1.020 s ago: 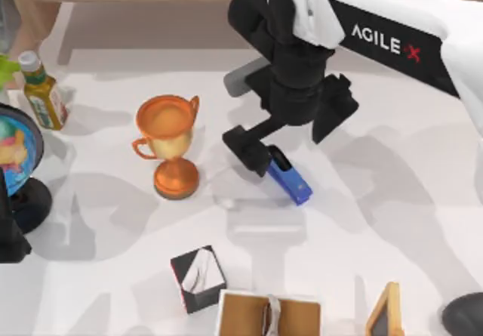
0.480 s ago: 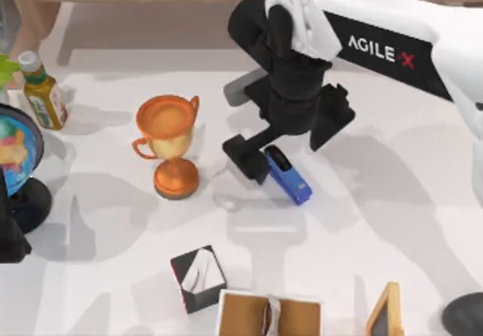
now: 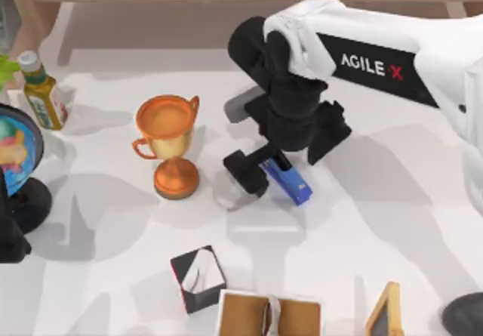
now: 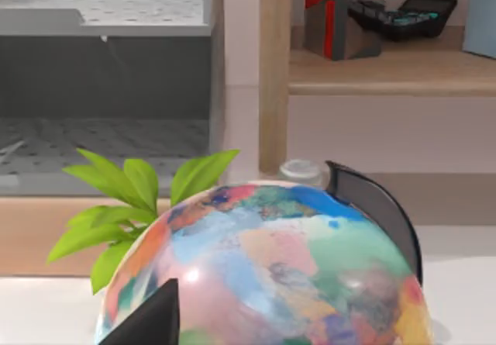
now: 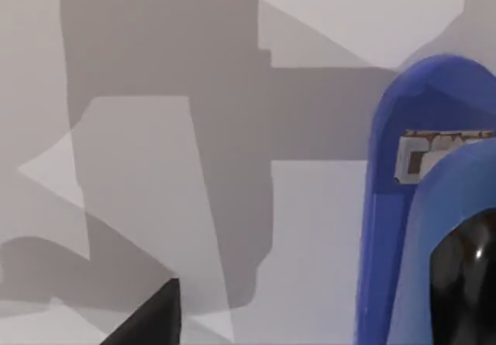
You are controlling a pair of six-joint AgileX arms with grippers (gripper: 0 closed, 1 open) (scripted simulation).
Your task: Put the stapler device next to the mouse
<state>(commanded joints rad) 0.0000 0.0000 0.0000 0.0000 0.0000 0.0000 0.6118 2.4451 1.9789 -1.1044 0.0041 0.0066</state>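
One word, "AGILEX", is printed on the right arm. Right gripper [image 3: 278,168] stands open around the stapler device [image 3: 290,183] at table middle, its fingers not closed, beside the trophy [image 3: 169,144].

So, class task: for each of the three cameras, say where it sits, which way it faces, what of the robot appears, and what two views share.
Top view: above the table, facing down; right arm and right gripper at the stapler device.
Left wrist view: on the left arm, facing the globe and shelves.
Right wrist view: on the right arm, facing down at the tabletop, a dark finger tip visible.
Shared: top and right wrist views both show the stapler device.
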